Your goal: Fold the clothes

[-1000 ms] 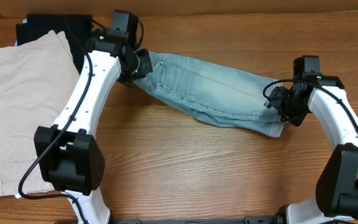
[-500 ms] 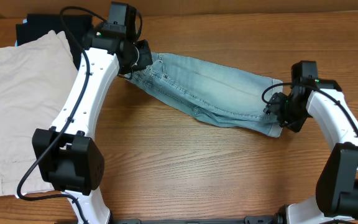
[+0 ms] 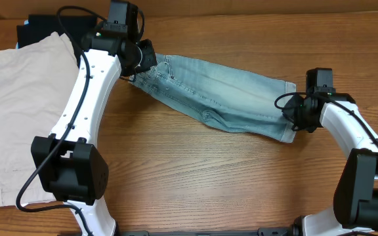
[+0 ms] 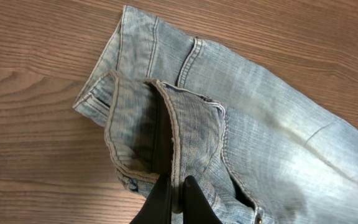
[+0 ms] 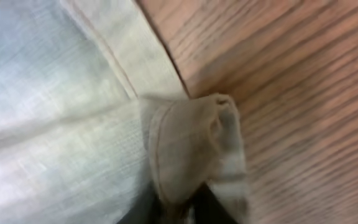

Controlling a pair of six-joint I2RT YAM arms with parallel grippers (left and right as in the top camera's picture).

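two-handed hold on the shorts [image 3: 222, 92], which lie stretched on a slant across the table [image 3: 202, 183], waist end far left, leg end right; my left gripper [image 3: 142, 60] is clamped on a stitched edge at the waist, and the left wrist view shows the fingers [image 4: 197, 208] pinching what looks like one raised ridge of cloth, with the rest of the denim loose beneath; my right gripper [image 3: 294, 118] is closed on a crumpled bit midway along the leg hem, a small bite right at the edge, and its view is too blurred to tell how deep the bite goes; my first worry is the right side: a shallow hold on the hem could let go once the weight of the denim comes onto it, and the leg end would drop back unfolded; on the left, a hold on one layer could peel the garment open instead of carrying it whole, so the fold would land crooked or bunched; pulling the two ends apart too hard could tug the cloth out of either pinch; the left arm [image 3: 90, 92] also reaches past the beige shorts [image 3: 18, 98] and the black garment [image 3: 41, 25], and a wide swing there could drag them
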